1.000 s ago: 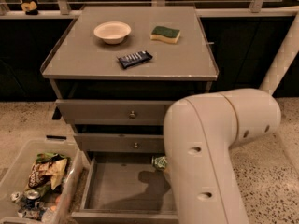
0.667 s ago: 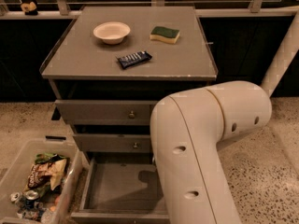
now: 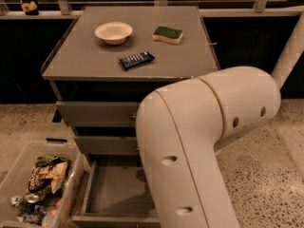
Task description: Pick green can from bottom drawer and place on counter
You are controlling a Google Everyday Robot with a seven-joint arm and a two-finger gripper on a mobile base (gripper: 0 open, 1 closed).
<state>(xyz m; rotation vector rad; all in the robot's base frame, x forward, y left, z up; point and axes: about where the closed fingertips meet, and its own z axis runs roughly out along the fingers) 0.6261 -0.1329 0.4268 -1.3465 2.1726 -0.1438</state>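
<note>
Currently no sight of the can. The drawer (image 3: 114, 194) stands pulled out at the foot of the cabinet, and the left part of its floor, the part I can see, shows only grey bottom and a shadow. Its right part is masked by the arm (image 3: 190, 151), whose big pale link crosses the view from lower centre up to the right. My reading: if the can is in the drawer, it sits in that masked right part, under or behind the link. The gripper is out of view too, presumably beyond the link on the drawer side; it is closed, but I cannot tell whether it is holding anything. So I cannot log the relation the next move hangs on, namely which way the can lies from the gripper and how its long axis runs. There is one arm only, so no choice of reach. Outward: the counter (image 3: 95, 61) lies directly above the drawer and carries a bowl (image 3: 113, 32), a sponge (image 3: 167, 34) and a snack bar (image 3: 137, 60). Its bare front corners look to me like the likely set-down spots. A bin (image 3: 28, 146) left of the drawer holds snack bags and silver cans (image 3: 31, 199), which are not my target.
</note>
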